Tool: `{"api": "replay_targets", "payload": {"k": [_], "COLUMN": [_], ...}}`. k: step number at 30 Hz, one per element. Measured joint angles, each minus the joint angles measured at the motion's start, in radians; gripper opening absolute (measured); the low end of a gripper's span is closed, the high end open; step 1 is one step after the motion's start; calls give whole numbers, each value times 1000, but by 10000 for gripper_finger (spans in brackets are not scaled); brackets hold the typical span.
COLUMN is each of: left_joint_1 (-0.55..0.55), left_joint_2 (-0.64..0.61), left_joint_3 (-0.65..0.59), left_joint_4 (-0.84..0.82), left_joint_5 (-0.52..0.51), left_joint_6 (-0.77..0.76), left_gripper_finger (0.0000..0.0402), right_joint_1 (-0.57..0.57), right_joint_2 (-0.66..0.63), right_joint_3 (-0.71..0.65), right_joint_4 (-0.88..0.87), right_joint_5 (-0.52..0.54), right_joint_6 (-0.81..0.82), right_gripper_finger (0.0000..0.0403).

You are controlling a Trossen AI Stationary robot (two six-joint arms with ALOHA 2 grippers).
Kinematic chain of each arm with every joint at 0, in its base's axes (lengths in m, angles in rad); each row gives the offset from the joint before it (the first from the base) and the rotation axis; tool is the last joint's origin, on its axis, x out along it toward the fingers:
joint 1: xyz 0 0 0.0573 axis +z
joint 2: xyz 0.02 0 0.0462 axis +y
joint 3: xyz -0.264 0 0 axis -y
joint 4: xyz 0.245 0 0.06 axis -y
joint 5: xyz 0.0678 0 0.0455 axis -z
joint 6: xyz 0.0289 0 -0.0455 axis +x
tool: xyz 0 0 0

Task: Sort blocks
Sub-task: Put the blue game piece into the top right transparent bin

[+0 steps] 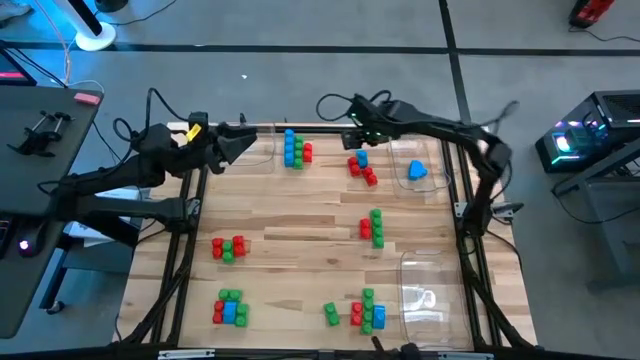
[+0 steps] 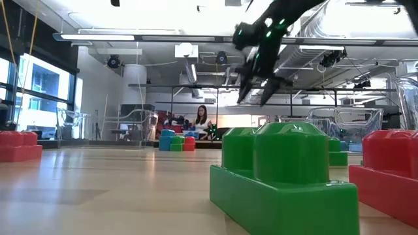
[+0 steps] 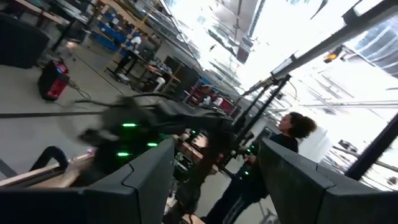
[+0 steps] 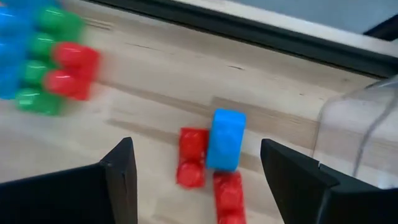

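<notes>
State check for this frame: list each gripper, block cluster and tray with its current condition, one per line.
Right gripper: open, empty, above the blue block on red blocks.
Left gripper: open, empty, raised at the table's far left edge.
Blue block: lying across red blocks, unsorted.
Far tray: holds one blue piece.
Near tray: no blocks visible inside.
Other mixed clusters: loose on the table, unsorted.
</notes>
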Motion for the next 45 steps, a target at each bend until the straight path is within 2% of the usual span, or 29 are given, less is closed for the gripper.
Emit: {"api": "replay_targets", "payload": {"k": [7,20,36,45], "left_joint_1": [-32,-40,-39,-39], "left_joint_2": [0,1,1,1], "left_joint_3": [0,0,0,-1], "left_joint_4": [-2,-3,-3,-3], "left_joint_5": [0,-2,-4,-4], "left_joint_6": [-16,-7,11,11], "left_gripper_finger": [223,223,223,223], "right_joint_1": [-59,-64,-57,-54], "right_joint_2": [156,217,241,246], "right_joint_3": [40,42,42,-32], "right_joint_4": [-43,-34,-46,-5], "right_joint_5": [-52,-71,-81,-89], "right_joint_6": [88,149,155,160], "right_gripper_finger": [226,222,96,83]}}
